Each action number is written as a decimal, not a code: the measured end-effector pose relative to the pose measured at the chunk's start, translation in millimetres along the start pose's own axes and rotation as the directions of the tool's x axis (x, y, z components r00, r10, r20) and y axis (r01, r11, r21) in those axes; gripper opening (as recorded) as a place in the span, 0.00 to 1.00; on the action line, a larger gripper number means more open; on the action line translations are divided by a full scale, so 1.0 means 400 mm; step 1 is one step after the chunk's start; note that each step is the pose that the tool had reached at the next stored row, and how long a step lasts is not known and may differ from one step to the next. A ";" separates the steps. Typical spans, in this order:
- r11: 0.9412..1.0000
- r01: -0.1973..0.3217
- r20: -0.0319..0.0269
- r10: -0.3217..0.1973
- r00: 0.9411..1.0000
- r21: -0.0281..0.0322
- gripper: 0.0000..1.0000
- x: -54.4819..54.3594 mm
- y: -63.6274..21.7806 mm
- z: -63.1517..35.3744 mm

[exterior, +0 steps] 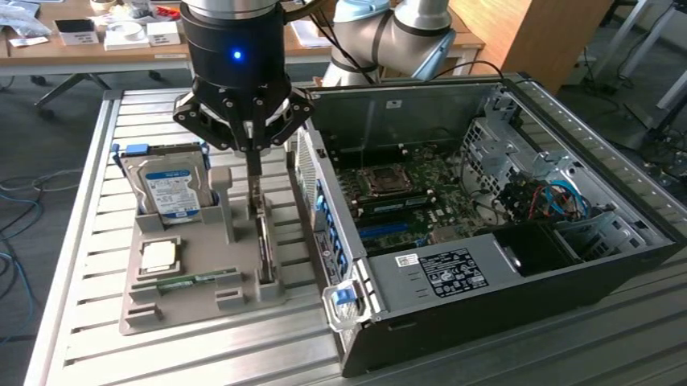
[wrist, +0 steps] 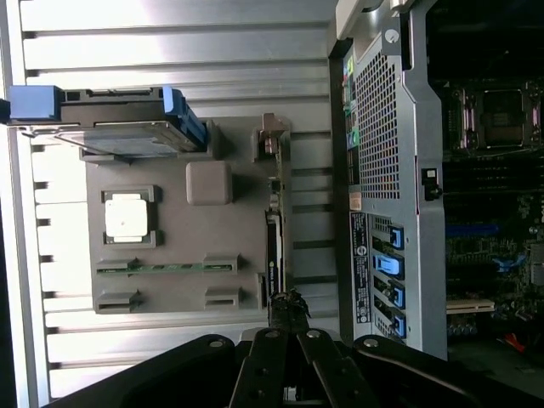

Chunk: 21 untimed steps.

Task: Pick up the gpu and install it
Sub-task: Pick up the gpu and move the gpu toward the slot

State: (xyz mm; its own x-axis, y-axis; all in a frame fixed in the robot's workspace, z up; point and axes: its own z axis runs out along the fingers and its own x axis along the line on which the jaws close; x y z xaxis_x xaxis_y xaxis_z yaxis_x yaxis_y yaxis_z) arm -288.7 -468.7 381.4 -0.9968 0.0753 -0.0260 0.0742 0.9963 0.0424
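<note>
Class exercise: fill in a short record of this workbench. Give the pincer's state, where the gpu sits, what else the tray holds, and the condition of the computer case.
pincer: shut on the top edge of the gpu
gpu position: standing on edge in a slot of the grey tray
other tray parts: hard drive upright; processor chip flat; green memory stick
computer case: side open, motherboard exposed, on the exterior view's right of the tray
surface: slatted metal table
</note>
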 end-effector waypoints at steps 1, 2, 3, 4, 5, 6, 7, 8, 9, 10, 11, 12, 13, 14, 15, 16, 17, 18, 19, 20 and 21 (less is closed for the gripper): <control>1.000 0.000 0.000 0.000 1.000 0.000 0.11 0.000 0.000 0.000; 1.000 0.000 0.000 0.000 1.000 0.000 0.11 0.000 0.000 0.000; 1.000 0.000 0.000 0.000 1.000 0.000 0.11 0.000 0.000 0.000; 1.000 0.000 0.000 0.000 1.000 0.000 0.11 0.000 0.000 0.000; 1.000 0.000 0.000 0.000 1.000 0.000 0.11 0.000 0.000 0.000; 1.000 0.000 0.000 0.000 1.000 0.000 0.11 0.000 0.000 0.000; 1.000 0.000 0.000 0.000 1.000 0.000 0.11 0.000 0.000 0.000; 1.000 0.000 0.000 0.000 1.000 0.000 0.11 0.000 0.000 0.000; 1.000 0.000 0.000 0.000 1.000 0.000 0.11 0.000 0.000 0.000; 1.000 0.000 0.000 0.000 1.000 0.000 0.11 0.000 0.000 0.000; 1.000 0.000 0.000 0.000 1.000 0.000 0.17 0.000 0.000 0.000; 1.000 0.000 0.000 0.000 1.000 0.000 0.24 0.000 0.000 0.000; 1.000 0.000 0.000 0.000 1.000 0.000 0.24 0.000 0.000 0.000; 1.000 0.000 0.000 0.000 1.000 0.000 0.29 0.000 0.000 0.000; 1.000 0.000 0.000 0.000 1.000 0.000 0.35 0.000 0.000 0.000; 1.000 0.000 0.000 0.000 1.000 0.000 0.35 0.000 0.000 0.000; 1.000 0.000 0.000 0.000 1.000 0.000 0.42 0.000 0.000 0.000; 1.000 0.000 0.000 0.000 1.000 0.000 0.42 0.000 0.000 0.000; 1.000 0.000 0.000 0.000 1.000 0.000 0.42 0.000 0.000 0.000; 1.000 0.000 0.000 0.000 1.000 0.000 0.42 0.000 0.000 0.000; 1.000 0.000 0.000 0.000 1.000 0.000 0.42 0.000 0.000 0.000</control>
State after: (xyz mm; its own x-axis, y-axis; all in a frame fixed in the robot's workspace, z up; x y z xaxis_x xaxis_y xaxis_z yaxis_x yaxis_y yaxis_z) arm -288.7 -468.7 381.4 -0.9968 0.0753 -0.0260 0.0742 0.9963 0.0425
